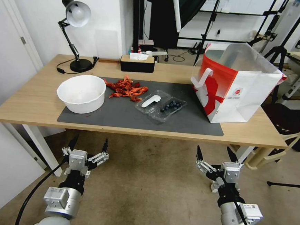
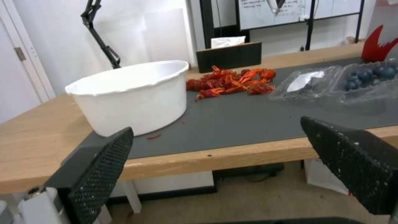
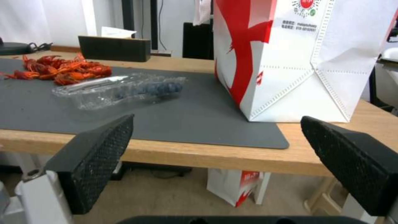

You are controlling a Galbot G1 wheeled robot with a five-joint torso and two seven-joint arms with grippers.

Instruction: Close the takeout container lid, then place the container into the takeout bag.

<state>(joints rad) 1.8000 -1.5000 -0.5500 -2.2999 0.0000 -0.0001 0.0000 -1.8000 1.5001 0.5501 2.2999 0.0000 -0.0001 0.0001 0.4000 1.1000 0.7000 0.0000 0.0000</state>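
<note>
The takeout container (image 1: 160, 107) lies open on the grey mat, a clear clamshell with dark blueberries in one half (image 2: 369, 76) (image 3: 145, 88). Its lid (image 1: 150, 102) lies flat beside that half, white label up (image 2: 304, 81). To the right of it stands the takeout bag (image 1: 238, 86), red and white, mouth open, a white handle hanging on its left side (image 3: 290, 59). My left gripper (image 1: 88, 145) and right gripper (image 1: 215, 154) hang open in front of the table's front edge, both empty, well short of the container.
A large white bowl (image 1: 82, 93) stands on the mat's left end, a pile of red crayfish (image 1: 126, 88) to the left of the container. A black tissue box (image 1: 137, 63) and desk lamp (image 1: 74, 37) stand at the back. The wooden table (image 1: 29, 99) edge faces both grippers.
</note>
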